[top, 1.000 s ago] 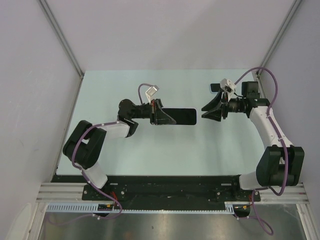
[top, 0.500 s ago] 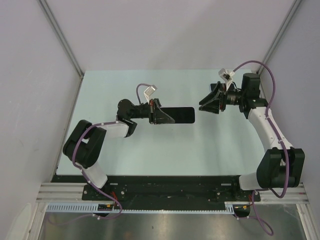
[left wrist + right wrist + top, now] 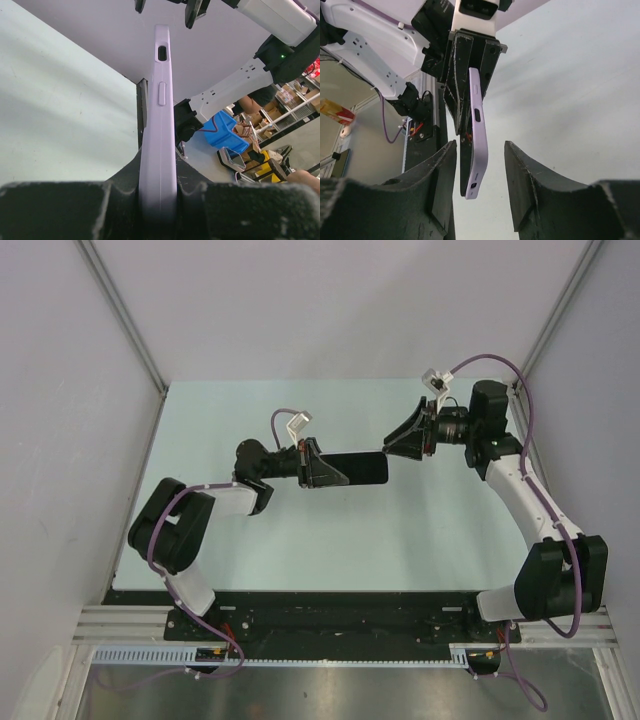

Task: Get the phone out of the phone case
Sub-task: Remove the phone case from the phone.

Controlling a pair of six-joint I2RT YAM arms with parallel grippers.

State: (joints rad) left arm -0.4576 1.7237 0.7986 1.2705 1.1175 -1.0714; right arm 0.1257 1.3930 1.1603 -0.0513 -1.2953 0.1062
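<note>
Phone case [image 3: 160, 130], lilac, with phone [image 3: 362, 470] inside, clamped at its 9 o'clock end by left gripper [image 3: 159, 175], jaws shut hard on both broad faces. Sits just past middle of surface [image 3: 300, 540], a little toward 12 o'clock, long axis running 9 to 3. Looks lifted clear rather than resting, though gap underneath not checkable from overhead. Dark face, probably screen, turned upward.

From left wrist, thin edge only: moulded side button [image 3: 161, 93], then oval cutout [image 3: 161, 52] farther along. Probably a soft, rubbery shell, grippy rather than slick, bendable at rim. Inside, most likely a stiff, light slab with glass front, so fragile if twisted or dropped. Calls for no heavy squeeze. Worth avoiding any bend through shell and slab together.

Farther out, at free 3 o'clock end: right gripper [image 3: 480, 150], jaws apart, fingers [image 3: 440, 185] flanking end of case with clear space on either side, touching nothing. Small slot [image 3: 473, 187] on end face, maybe charging port.

Best hold, as a guess: pin shell at 9 o'clock end, catch shell lip at a free corner, peel back. Better not to pinch both broad faces flat at free end; likely to trap phone inside.

No brand, label or writing legible on case or phone. Beyond, at 12 o'clock, plain pale enclosure walls [image 3: 350, 310].
</note>
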